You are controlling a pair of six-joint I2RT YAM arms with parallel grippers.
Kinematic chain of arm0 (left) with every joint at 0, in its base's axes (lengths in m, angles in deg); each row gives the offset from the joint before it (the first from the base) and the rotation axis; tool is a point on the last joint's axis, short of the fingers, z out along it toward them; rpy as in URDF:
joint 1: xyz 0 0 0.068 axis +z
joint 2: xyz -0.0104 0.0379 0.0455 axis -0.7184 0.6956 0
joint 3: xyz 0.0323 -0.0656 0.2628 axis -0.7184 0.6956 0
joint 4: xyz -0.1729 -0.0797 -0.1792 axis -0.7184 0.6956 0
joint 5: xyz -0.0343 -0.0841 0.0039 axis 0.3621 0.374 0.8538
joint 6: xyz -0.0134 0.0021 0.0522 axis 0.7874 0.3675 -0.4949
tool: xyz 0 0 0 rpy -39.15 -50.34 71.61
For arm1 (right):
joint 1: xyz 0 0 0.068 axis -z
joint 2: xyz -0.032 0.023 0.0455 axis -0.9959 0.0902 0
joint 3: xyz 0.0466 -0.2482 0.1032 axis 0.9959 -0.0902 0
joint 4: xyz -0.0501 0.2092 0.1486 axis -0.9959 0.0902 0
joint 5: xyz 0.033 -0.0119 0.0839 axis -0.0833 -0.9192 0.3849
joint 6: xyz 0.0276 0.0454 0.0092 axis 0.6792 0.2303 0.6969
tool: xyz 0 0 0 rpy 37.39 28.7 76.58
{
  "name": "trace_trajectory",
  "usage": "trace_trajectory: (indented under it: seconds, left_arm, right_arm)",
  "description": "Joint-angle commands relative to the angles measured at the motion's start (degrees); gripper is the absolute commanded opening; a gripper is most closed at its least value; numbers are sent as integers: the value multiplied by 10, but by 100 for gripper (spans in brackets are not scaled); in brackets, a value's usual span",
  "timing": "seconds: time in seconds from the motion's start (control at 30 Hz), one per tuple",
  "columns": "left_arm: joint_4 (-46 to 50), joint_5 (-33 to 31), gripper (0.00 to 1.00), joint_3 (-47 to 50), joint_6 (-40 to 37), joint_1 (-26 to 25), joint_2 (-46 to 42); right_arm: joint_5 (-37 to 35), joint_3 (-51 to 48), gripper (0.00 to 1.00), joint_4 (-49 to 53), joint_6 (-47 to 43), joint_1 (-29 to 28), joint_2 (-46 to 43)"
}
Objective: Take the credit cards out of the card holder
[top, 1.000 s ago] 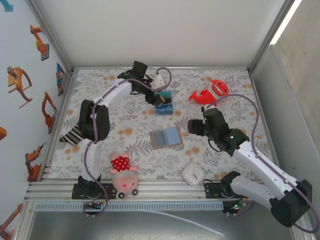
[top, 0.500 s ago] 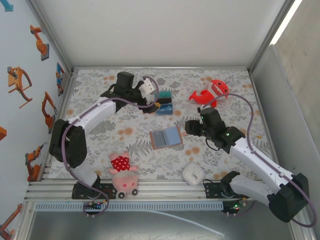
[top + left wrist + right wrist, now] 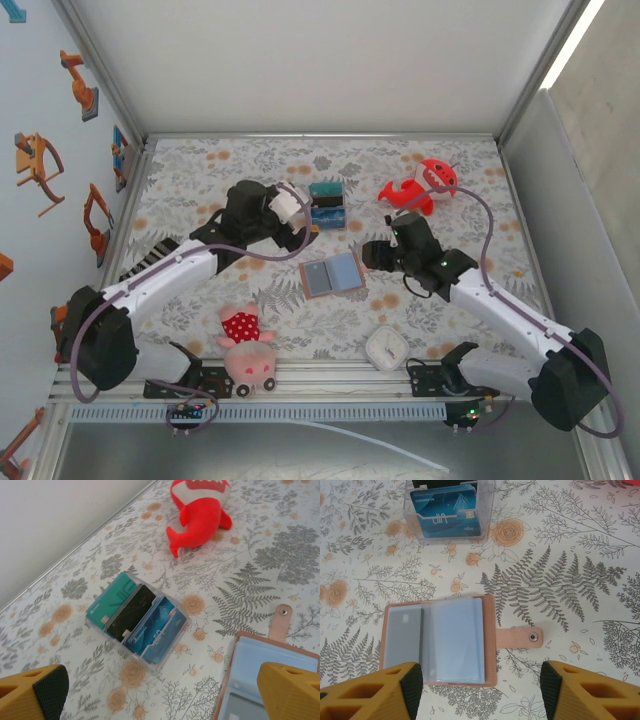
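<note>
Hovering over: card holder [image 3: 451, 640], open flat, lower centre of right wrist view
My jaws: left gripper [image 3: 162, 692], right gripper [image 3: 482, 690] both spread, empty
Credit cards: one [image 3: 404, 630] looks sleeved inside
Progress: holder opened, extraction not yet done

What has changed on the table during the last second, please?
The left gripper drew back from above the clear card box toward the near left; it is open. The right gripper crept slightly left toward the card holder. The open card holder and the box did not move.
</note>
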Motion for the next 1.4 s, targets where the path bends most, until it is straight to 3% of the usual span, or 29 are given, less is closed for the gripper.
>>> trace_trajectory:
  seconds: [0.0,0.5,0.67,0.97,1.13,1.37]
  left_arm:
    - [-15,-62,97,30,67,-6,-36]
    - [-62,-240,97,206,254,-18,-216]
    - [-42,-309,97,256,310,-18,-299]
    - [1,-408,97,327,405,-16,-447]
    - [6,-414,97,350,409,-14,-497]
    - [33,-439,97,346,412,-11,-492]
  right_arm:
    - [6,-6,63,-17,5,-7,10]
    - [-20,30,54,-30,10,-78,116]
    - [-32,72,47,-21,3,-117,180]
    - [-43,165,46,16,-19,-180,300]
    - [-50,220,46,49,-42,-201,355]
    - [-54,258,47,71,-53,-201,406]
